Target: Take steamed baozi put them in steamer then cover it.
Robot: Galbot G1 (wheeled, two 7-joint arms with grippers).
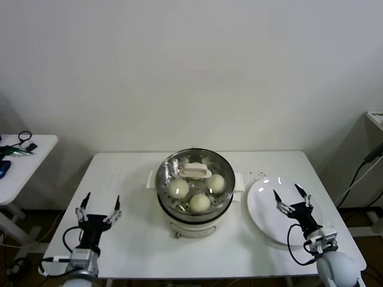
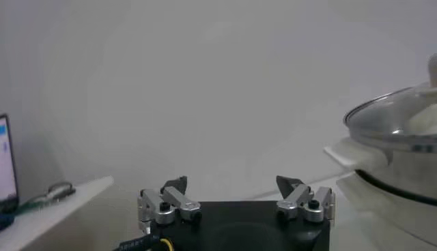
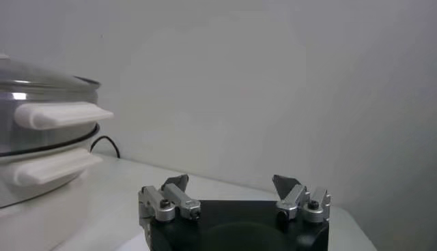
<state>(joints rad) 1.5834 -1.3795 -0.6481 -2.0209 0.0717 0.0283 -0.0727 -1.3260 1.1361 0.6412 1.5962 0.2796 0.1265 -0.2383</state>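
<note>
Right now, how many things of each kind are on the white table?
Steamed baozi: 3 visible, under the cover
Steamer: 1
Cover: 1
White plate: 1
Total: 6

We see the steamer (image 1: 194,206) at the middle of the table (image 1: 128,179), with the lid (image 1: 194,173) on it and 3 buns (image 1: 178,189) showing inside; a 4th may sit under the lid's handle. A plate (image 1: 263,206) lies just right of the steamer. The left gripper (image 1: 98,206) stands over the table's front left, the right gripper (image 1: 292,197) over the plate. A side table (image 1: 24,161) stands far left.
</note>
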